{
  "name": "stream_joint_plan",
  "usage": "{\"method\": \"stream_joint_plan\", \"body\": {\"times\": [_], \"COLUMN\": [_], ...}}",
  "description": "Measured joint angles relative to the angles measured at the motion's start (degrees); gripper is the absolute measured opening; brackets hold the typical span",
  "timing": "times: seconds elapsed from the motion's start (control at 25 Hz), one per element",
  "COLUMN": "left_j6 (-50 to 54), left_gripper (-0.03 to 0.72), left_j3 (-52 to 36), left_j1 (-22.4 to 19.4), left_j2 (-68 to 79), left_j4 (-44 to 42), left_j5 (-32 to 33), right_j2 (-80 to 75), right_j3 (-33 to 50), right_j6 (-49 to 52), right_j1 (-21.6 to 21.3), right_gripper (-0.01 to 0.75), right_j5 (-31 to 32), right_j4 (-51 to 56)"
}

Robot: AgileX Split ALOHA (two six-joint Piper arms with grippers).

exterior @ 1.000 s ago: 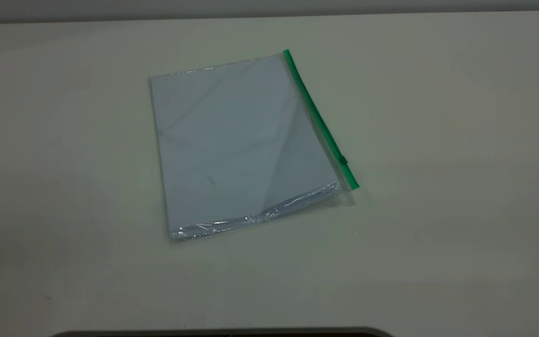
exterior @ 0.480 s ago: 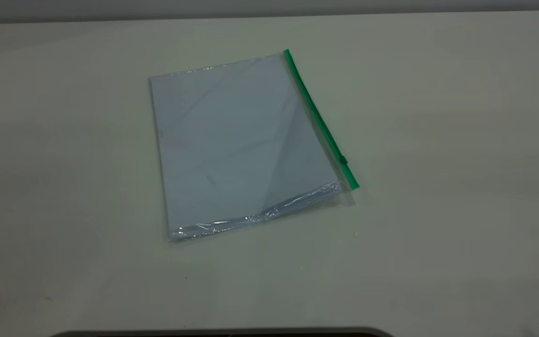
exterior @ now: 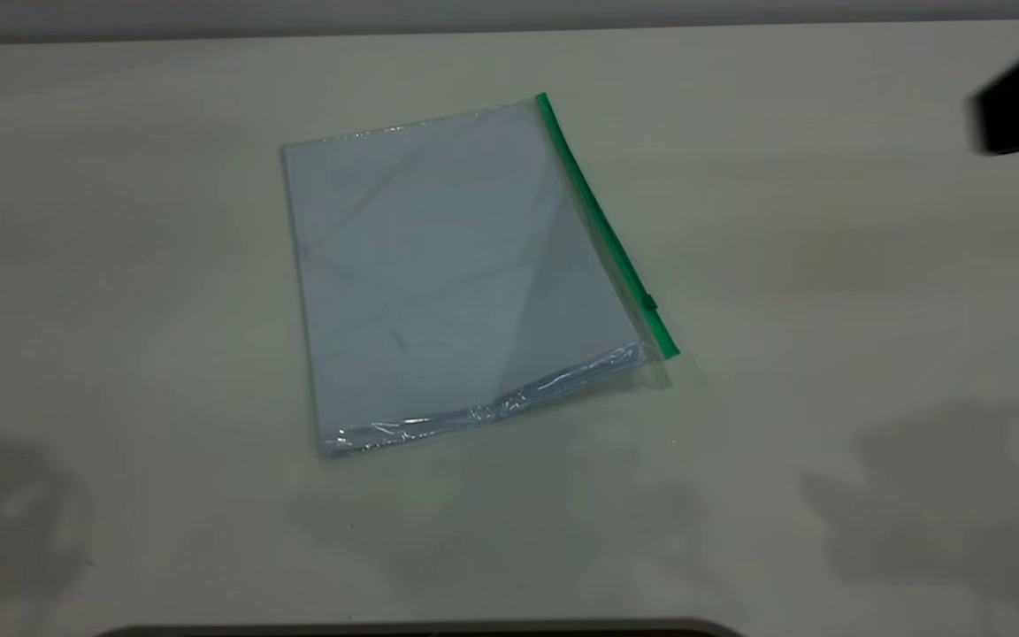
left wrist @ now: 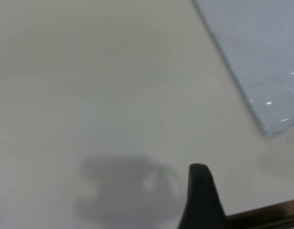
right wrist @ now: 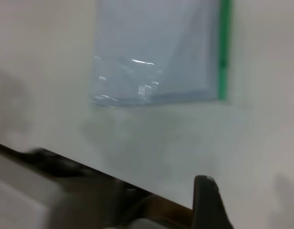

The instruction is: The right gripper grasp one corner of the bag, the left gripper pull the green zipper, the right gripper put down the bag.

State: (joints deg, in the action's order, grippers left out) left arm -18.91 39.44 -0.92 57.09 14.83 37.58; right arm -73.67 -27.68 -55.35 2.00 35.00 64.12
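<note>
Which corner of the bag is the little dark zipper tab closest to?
The bag's near-right corner; the green zipper tab sits just above it.

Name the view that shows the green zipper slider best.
The exterior view: the green zipper sits clearly on its strip, near the bag's near corner. The right wrist view shows it only as a dark blur on the strip. The left wrist view misses it.

The pale table [exterior: 828, 265] carries the bag [exterior: 456, 274], lying flat near its middle.
</note>
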Motion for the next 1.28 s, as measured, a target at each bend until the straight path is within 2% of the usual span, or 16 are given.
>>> {"method": "stream_joint_plan", "body": {"times": [0.16,0.28,0.36,0.52,0.6,0.84,1.16,1.28], "left_j6": [-6.9,-11.1,-12.9,-14.1,-14.2,-14.2,-14.3,-14.3], "left_gripper": [0.586,0.586,0.586,0.586,0.586,0.586,0.586,0.586], "left_j3": [0.0,0.0,0.0,0.1,0.1,0.1,0.1,0.1], "left_j1": [0.0,0.0,0.0,0.0,0.0,0.0,0.0,0.0], "left_j2": [4.3,5.5,5.7,5.8,5.8,5.9,5.9,5.9], "left_j4": [6.7,10.5,12.3,13.9,14.1,14.2,14.3,14.4], "left_j5": [-2.9,-3.9,-4.5,-5.0,-5.0,-5.0,-5.0,-4.8], "right_j2": [-15.7,-26.5,-33.4,-44.0,-48.6,-57.7,-64.4,-65.7], "right_j3": [-1.2,-3.3,-5.2,-9.5,-11.6,-16.4,-22.2,-25.0], "right_j6": [-17.8,-27.6,-31.8,-33.7,-34.7,-38.1,-38.8,-38.7], "right_j1": [0.0,0.0,0.0,0.0,0.0,0.3,6.7,7.7], "right_gripper": [0.497,0.491,0.484,0.476,0.476,0.476,0.476,0.476], "right_j5": [-1.4,-0.7,2.2,9.5,10.8,11.0,10.2,8.7], "right_j4": [20.4,31.6,35.7,37.7,38.0,38.7,38.8,38.8]}}
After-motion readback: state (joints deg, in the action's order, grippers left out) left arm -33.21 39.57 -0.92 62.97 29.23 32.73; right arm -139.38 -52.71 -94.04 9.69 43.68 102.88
